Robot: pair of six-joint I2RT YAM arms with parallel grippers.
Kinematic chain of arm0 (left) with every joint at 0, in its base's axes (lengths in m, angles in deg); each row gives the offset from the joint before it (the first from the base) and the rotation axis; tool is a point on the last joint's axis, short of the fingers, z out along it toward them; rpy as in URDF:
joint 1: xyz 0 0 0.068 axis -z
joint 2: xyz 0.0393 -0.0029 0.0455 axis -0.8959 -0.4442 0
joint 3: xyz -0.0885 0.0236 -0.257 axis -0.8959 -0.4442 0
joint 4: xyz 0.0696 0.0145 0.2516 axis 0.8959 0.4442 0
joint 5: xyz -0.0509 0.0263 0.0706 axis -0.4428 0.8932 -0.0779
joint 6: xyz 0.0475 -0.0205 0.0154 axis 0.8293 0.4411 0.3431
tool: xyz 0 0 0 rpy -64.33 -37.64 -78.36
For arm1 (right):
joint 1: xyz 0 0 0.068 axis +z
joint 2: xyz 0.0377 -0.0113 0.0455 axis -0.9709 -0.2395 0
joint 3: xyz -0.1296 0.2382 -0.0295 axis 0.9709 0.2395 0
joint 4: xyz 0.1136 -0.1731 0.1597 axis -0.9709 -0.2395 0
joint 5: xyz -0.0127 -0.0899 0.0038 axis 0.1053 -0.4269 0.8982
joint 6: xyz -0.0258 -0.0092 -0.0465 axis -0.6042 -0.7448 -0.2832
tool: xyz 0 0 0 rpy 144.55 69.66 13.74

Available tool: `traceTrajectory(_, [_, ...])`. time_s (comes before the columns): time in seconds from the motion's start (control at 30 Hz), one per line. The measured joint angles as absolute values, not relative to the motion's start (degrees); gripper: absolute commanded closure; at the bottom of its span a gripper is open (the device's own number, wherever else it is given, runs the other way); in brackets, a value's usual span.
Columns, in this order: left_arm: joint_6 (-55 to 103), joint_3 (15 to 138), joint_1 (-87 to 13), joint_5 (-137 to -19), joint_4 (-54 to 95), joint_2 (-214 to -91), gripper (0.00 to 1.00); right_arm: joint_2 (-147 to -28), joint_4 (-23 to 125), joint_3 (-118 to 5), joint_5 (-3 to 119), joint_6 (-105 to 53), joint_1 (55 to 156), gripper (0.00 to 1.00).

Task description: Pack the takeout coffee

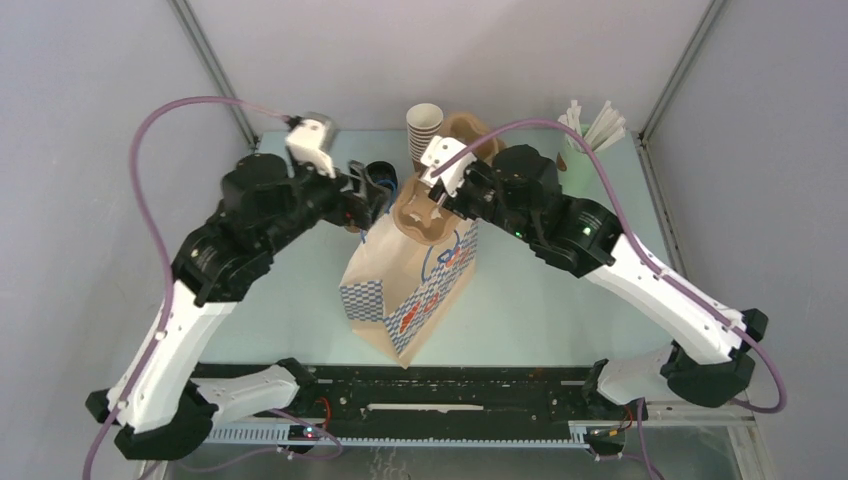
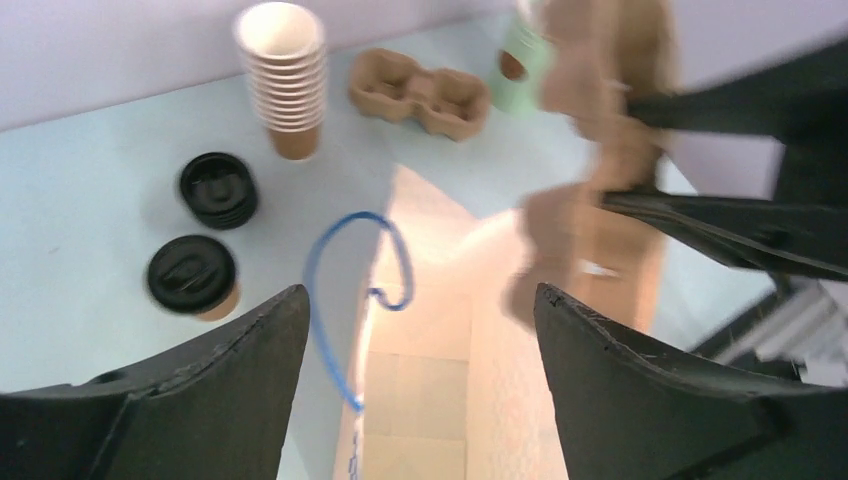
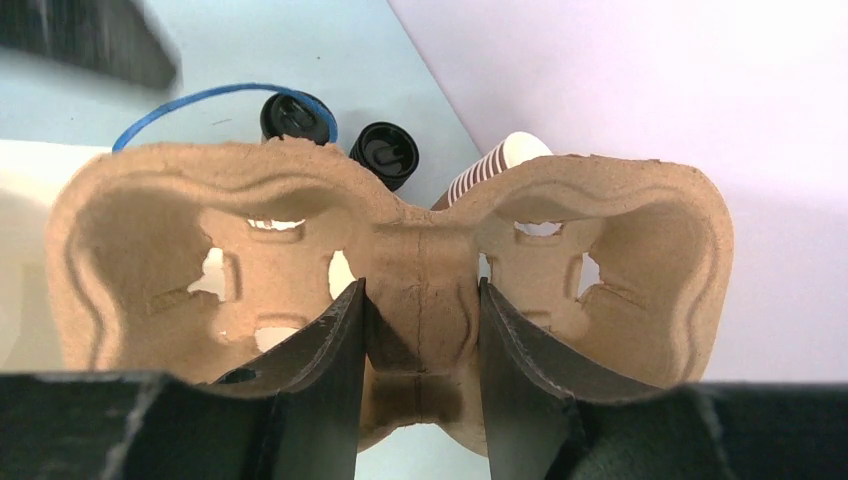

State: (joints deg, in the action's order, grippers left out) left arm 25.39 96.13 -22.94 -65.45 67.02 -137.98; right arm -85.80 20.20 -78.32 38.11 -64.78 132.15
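On the pale blue counter (image 2: 80, 170) stands an open brown paper bag with blue checked print (image 1: 410, 290). Over its mouth the right end effector (image 3: 420, 300) clamps the centre ridge of a brown moulded-pulp two-cup tray (image 3: 150, 220). The left end effector (image 2: 415, 300) gapes wide, empty. The small black-lidded brown kraft paper cup (image 2: 192, 275) sits on the counter near the bag; probably light and thin-walled, it wants a gentle grip round its body.

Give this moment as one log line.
right tool: shut on cup tray, over bag | left tool: open, by bag | lidded coffee cup: on table
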Motion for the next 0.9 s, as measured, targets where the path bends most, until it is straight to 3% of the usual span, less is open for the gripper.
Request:
traceTrajectory(0.13, [19.64, 93.96, -33.78, -67.41, 66.94, -134.83, 0.07, -81.19, 20.09, -74.93, 40.32, -62.75, 130.45, 0.61])
traceTrajectory(0.23, [15.07, 89.07, -43.14, -75.72, 65.28, -133.87, 0.08, -77.19, 20.14, -73.25, 42.95, -60.74, 129.36, 0.62])
traceTrajectory(0.37, [10.46, 82.53, -47.31, -87.57, 60.47, -137.13, 0.19, -73.06, 20.81, -72.44, 47.03, -57.63, 128.09, 0.63])
traceTrajectory(0.5, [6.94, 76.5, -49.11, -95.67, 55.75, -142.64, 0.44, -70.94, 21.36, -72.13, 52.08, -53.7, 127.37, 0.64])
traceTrajectory(0.67, [3.79, 74.57, -50.66, -101.42, 50.61, -146.16, 0.86, -70.48, 23.28, -69.71, 61.13, -47.65, 126.41, 0.64])
traceTrajectory(0.77, [2.5, 74.57, -50.79, -104.85, 46.0, -146.51, 0.99, -70.88, 24.68, -67.5, 67.73, -42.9, 125.25, 0.67])
traceTrajectory(0.9, [2.83, 74.81, -49.24, -107.19, 40.31, -145.87, 1.0, -72.49, 27.89, -65.29, 76.5, -35.32, 122.54, 0.68])
